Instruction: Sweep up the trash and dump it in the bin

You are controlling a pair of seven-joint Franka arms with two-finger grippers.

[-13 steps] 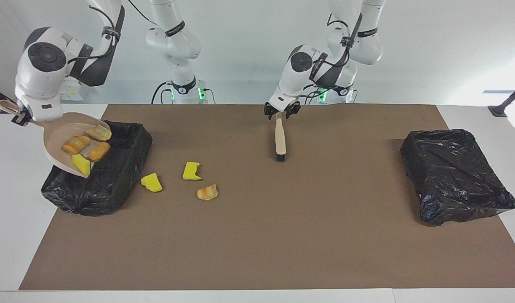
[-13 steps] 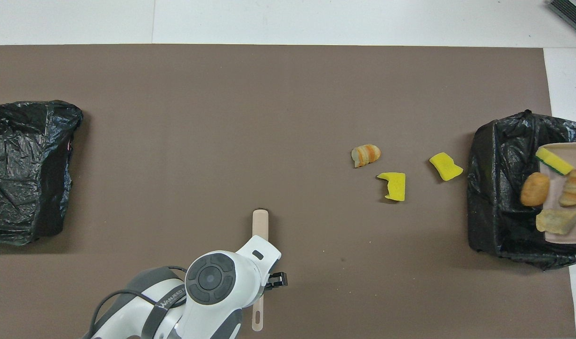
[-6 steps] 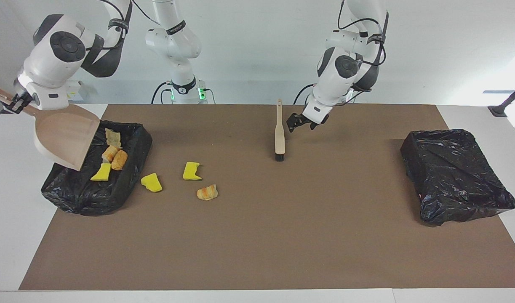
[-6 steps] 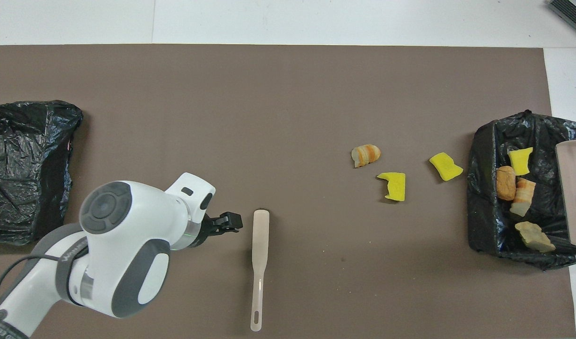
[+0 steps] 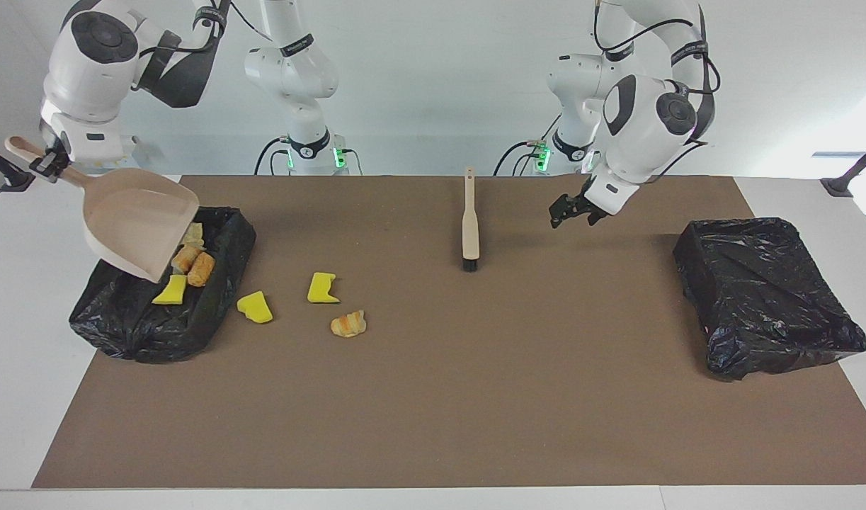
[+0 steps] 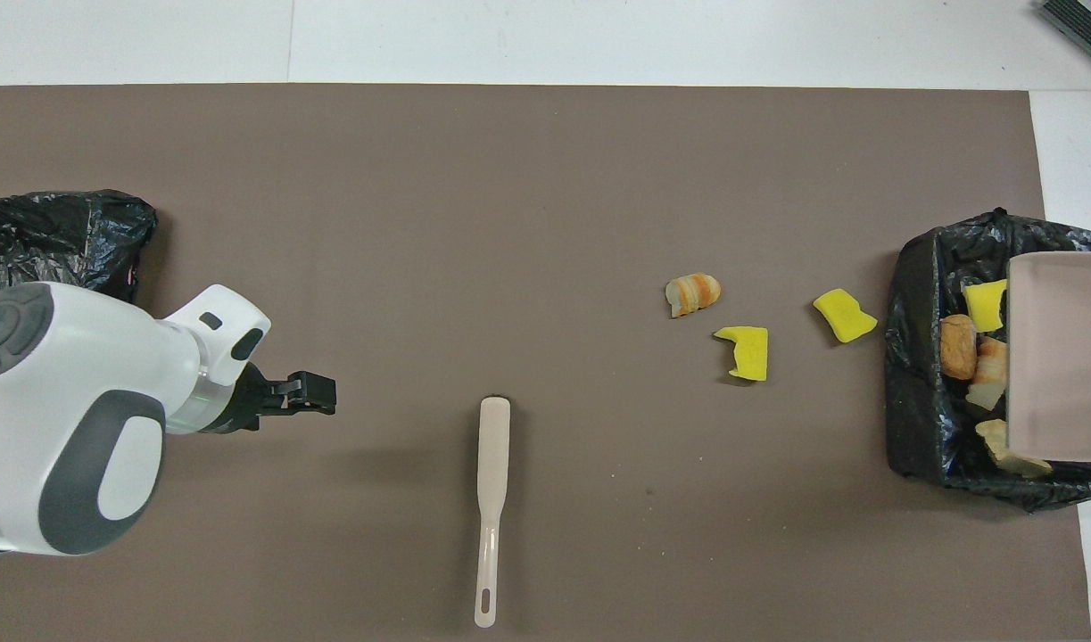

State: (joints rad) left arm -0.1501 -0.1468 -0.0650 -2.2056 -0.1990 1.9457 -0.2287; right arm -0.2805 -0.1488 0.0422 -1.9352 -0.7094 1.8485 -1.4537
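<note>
Risk: right tool (image 5: pixel 50 161), clenched on dustpan (image 5: pixel 137 227) handle, holds pan tilted over bin (image 5: pixel 220 297); lowering could snag liner, tip bin. Trash: several pieces in bin (image 5: pixel 188 265); three on counter (image 5: pixel 440 411) just beside bin (image 5: pixel 323 289). Left tool (image 5: pixel 573 212) released, empty, over counter between brush (image 5: pixel 469 219) and second bin (image 5: pixel 765 297). Brush lies flat mid-counter, well apart from loose pieces; path clear.

Bright, even, from above. Soft short shadows under the brush (image 5: pixel 470 225) and the bin bags (image 5: pixel 765 294). Glossy glints on the black plastic. Washed-out glare at one edge of the facing view. Sharp focus throughout, no visible blur.
</note>
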